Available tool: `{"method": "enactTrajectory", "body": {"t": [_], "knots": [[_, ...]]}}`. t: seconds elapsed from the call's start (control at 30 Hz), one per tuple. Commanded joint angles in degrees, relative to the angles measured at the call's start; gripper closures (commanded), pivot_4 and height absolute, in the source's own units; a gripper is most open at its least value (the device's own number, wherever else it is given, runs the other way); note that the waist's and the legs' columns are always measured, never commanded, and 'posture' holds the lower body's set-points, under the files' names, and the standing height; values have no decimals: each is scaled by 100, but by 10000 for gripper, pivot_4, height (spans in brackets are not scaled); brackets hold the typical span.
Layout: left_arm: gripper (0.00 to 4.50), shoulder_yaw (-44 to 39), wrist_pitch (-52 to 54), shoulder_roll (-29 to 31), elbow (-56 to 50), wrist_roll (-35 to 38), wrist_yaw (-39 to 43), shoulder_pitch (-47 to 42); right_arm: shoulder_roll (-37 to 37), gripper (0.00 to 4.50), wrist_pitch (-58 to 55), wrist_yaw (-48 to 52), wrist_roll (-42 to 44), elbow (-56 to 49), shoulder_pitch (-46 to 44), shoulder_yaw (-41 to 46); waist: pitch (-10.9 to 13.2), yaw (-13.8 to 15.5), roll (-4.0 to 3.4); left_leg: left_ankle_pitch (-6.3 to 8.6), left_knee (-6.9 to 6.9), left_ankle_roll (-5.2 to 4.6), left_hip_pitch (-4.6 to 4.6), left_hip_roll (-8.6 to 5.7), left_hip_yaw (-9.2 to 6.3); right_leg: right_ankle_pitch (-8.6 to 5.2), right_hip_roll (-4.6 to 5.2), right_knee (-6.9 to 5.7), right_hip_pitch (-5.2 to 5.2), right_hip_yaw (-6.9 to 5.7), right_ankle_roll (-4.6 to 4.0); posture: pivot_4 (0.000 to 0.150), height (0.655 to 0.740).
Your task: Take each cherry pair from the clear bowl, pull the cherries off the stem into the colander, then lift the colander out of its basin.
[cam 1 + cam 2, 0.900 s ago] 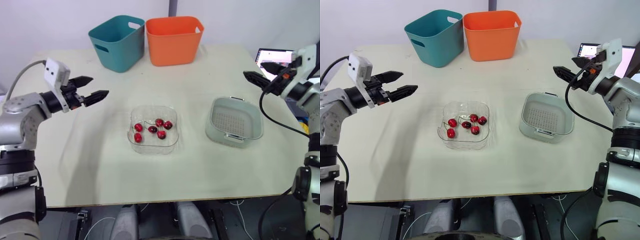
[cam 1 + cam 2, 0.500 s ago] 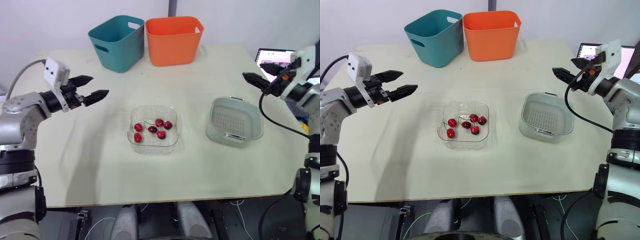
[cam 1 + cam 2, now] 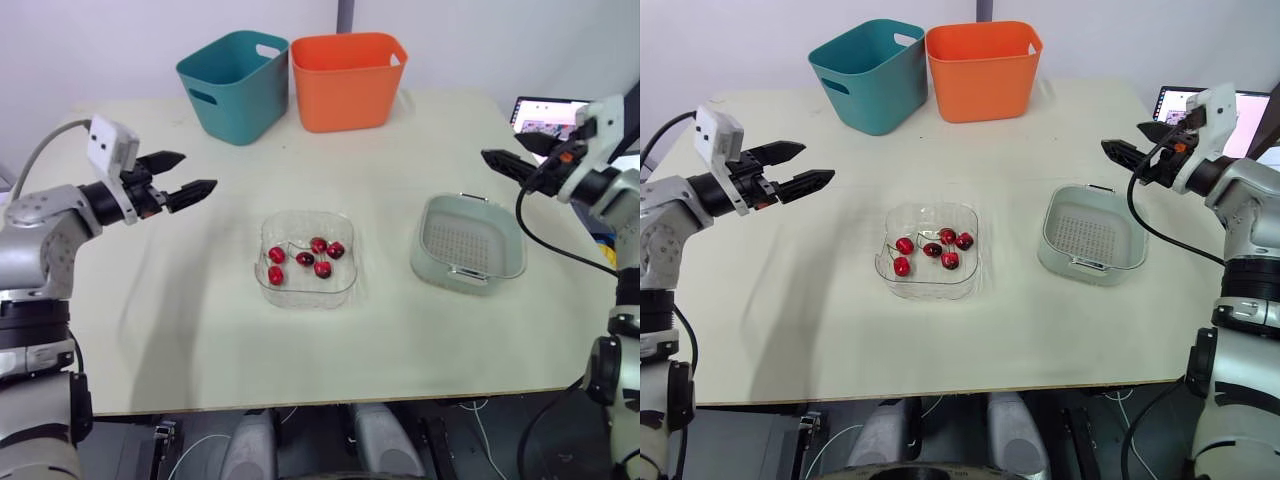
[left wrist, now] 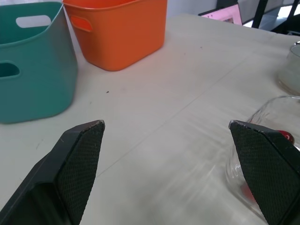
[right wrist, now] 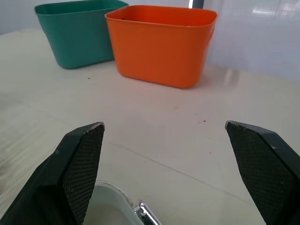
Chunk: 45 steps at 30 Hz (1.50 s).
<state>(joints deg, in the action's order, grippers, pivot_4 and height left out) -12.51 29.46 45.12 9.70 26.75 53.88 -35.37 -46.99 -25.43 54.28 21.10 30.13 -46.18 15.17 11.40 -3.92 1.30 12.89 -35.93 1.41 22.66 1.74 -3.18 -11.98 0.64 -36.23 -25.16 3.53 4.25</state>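
Note:
A clear bowl in the middle of the table holds several red cherries joined by stems. To its right a pale grey colander sits in its basin, with nothing inside. My left gripper hovers open above the table, well to the left of the bowl. My right gripper hovers open above the table beyond the colander's far right corner. The bowl's rim and one cherry show in the left wrist view, and the colander's corner shows in the right wrist view.
A teal bin and an orange bin stand side by side at the table's far edge. A laptop screen sits beyond the table's right edge. Bare tabletop lies between the bowl and each gripper.
My right gripper has shifted slightly left and down toward the colander. The left gripper, bowl and cherries have stayed put.

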Motion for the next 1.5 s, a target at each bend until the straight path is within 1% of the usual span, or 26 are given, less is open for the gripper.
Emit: {"method": "enactTrajectory", "body": {"t": [0.03,0.17,0.3,0.43,0.5,0.6,0.7,0.83,1.0,1.1,1.17,1.4,1.5], "knots": [[0,-187,-129,146,-26,5,26,-8,-139,357,-536,34,156,-369,-143,-32,0,0,0,0,0,0,0,0,0,0,0,0,0,0,0,1500,7400],[0,-263,-31,426,-102,44,242,239,-276,357,-1148,76,254,-781,-224,-118,0,-9,-1,0,0,0,0,0,0,0,0,0,-1,1,-1,1500,7400],[0,-347,161,998,-148,210,806,484,-513,357,-1836,465,393,-1418,-560,-512,3,-16,-5,0,3,0,2,1,1,-8,-1,-4,-10,1,-13,1500,7400],[0,-198,588,1669,-489,496,1707,717,-685,357,-2182,1207,125,-2270,-860,-1765,3,-12,-5,1,3,1,2,2,3,-17,-1,-4,-14,2,-18,1500,7400],[0,-100,807,1959,-855,661,2109,923,-612,357,-2526,1489,187,-2687,-1056,-2275,3,-13,-5,2,4,1,3,4,6,-24,0,-1,-16,2,-28,1500,7400],[0,13,1050,2189,-1269,839,2414,1020,-325,357,-3048,1641,187,-3009,-1453,-2938,5,-5,-8,2,2,1,14,5,7,-24,2,-1,-26,2,-29,1500,7400],[0,98,1010,2158,-1401,799,2415,928,6,357,-3650,1672,188,-2954,-1855,-3422,5,0,-8,2,-10,1,35,5,5,-23,1,-6,-41,0,-29,1500,7400],[0,153,1062,1929,-1561,881,2202,799,550,357,-4433,1458,172,-2916,-2200,-3990,4,5,-6,1,-21,0,63,4,-4,-20,2,-8,-58,-8,-29,1500,7400],[0,92,1192,1630,-1949,1011,1885,978,860,357,-4559,1194,-17,-3017,-2279,-4439,3,7,-5,1,-22,0,72,3,-6,-10,2,-20,-72,-8,-17,1500,7400],[0,106,1232,1487,-2042,1053,1740,970,1032,6874,-4609,1054,-61,-3040,-2266,-4580,3,0,-4,0,-24,0,72,3,-6,-10,0,-28,-78,-8,-15,1500,7400],[0,147,1246,1400,-2113,1071,1666,964,1143,13402,-4592,969,-114,-3034,-2222,-4711,3,-5,-4,0,-24,0,70,3,-7,-10,0,-33,-78,-8,-15,1500,7400],[0,212,1296,1189,-2303,1151,1480,897,1555,13402,-4018,623,-723,-2480,-2337,-5205,2,-5,-3,0,-25,1,72,2,-6,-9,-1,-70,-103,-7,-15,1500,7400],[0,215,1350,1123,-2419,1215,1390,892,1604,13402,-3764,622,-1000,-2393,-2385,-5473,2,-5,-3,0,-26,1,72,2,-6,-10,-2,-80,-108,-7,-17,1500,7400]]}}
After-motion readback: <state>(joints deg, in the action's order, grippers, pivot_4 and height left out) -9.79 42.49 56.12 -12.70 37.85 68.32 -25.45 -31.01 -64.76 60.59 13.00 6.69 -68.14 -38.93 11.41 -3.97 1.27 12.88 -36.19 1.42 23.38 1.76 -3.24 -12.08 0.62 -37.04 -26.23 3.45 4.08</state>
